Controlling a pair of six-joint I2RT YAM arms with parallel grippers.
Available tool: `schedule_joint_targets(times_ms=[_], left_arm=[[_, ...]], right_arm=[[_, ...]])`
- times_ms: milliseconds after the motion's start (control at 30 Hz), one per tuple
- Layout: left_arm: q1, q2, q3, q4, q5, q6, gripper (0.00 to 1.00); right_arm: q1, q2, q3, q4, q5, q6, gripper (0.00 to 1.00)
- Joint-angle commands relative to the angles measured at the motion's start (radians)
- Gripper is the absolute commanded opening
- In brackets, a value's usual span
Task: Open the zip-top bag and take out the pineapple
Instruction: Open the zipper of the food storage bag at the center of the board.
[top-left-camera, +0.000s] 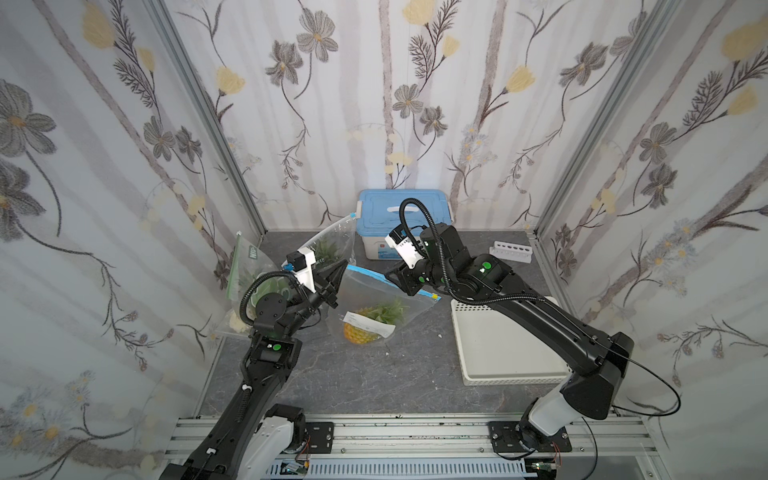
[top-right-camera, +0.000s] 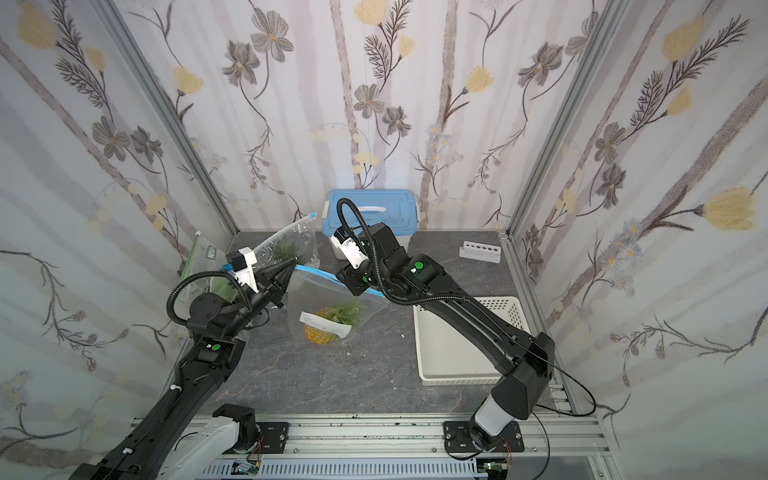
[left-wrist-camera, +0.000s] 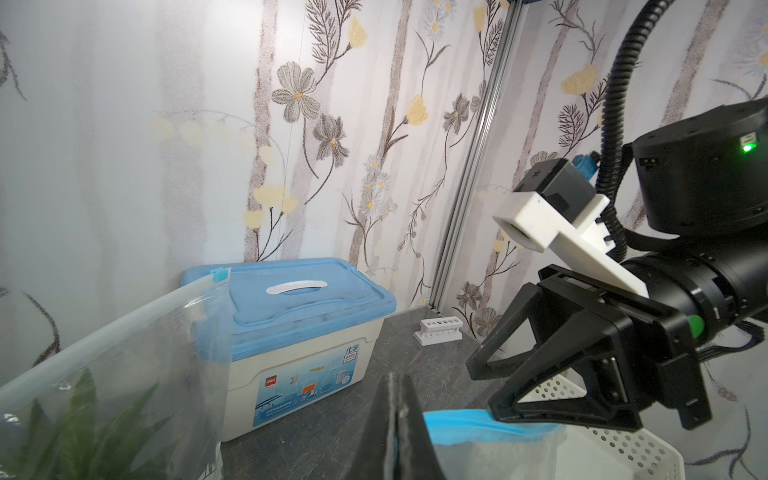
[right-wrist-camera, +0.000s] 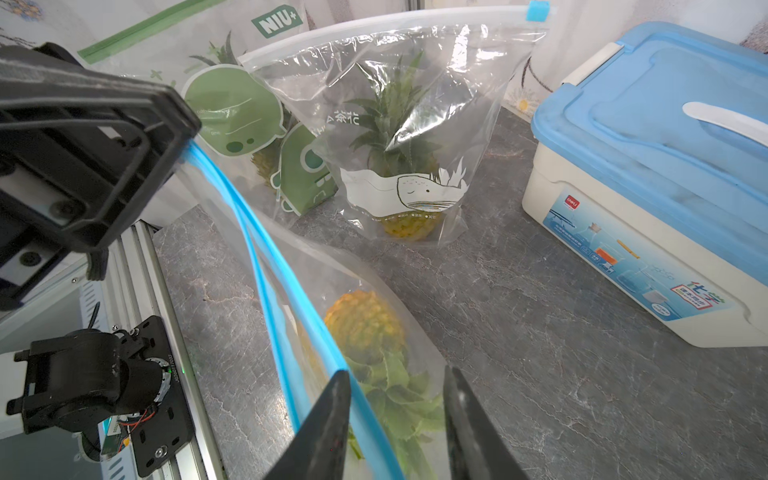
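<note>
The clear zip-top bag (top-left-camera: 374, 291) (top-right-camera: 324, 295) with a blue zip strip stands mid-table, lifted at its mouth. The pineapple (top-left-camera: 359, 332) (top-right-camera: 320, 332) (right-wrist-camera: 361, 324) lies inside it, leaves toward the mouth. My left gripper (top-left-camera: 341, 266) (top-right-camera: 291, 266) (left-wrist-camera: 395, 378) is shut on the left end of the blue strip. In the right wrist view the two blue lips stand a little apart. My right gripper (top-left-camera: 388, 274) (top-right-camera: 338, 274) (right-wrist-camera: 395, 374) is open at the strip's middle. One blue lip runs between its fingers, unclamped.
Two other bags holding pineapples, one clear (top-left-camera: 328, 245) and one green-printed (top-left-camera: 249, 266), lean at the back left. A blue-lidded box (top-left-camera: 403, 212) stands at the back wall, a white tube rack (top-left-camera: 513, 251) at the back right, and a white basket (top-left-camera: 498, 345) on the right.
</note>
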Motion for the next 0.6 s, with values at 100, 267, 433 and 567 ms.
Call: schedule_joint_targets(times_ms=[100, 267, 433, 567], left_arm=[[0.001, -0.007, 0.002, 0.006, -0.020, 0.028, 0.00], [0.001, -0.013, 0.002, 0.005, -0.022, 0.025, 0.00], [0.002, -0.035, -0.014, 0.012, -0.021, 0.020, 0.00], [0.001, -0.057, -0.021, -0.010, -0.029, 0.028, 0.00]], right_arm=[[0.025, -0.034, -0.048, 0.005, -0.033, -0.026, 0.39], [0.038, -0.077, -0.083, 0.009, -0.057, -0.026, 0.39], [0.040, -0.056, -0.081, 0.000, -0.040, -0.031, 0.40], [0.038, -0.010, -0.078, 0.014, -0.056, -0.034, 0.39]])
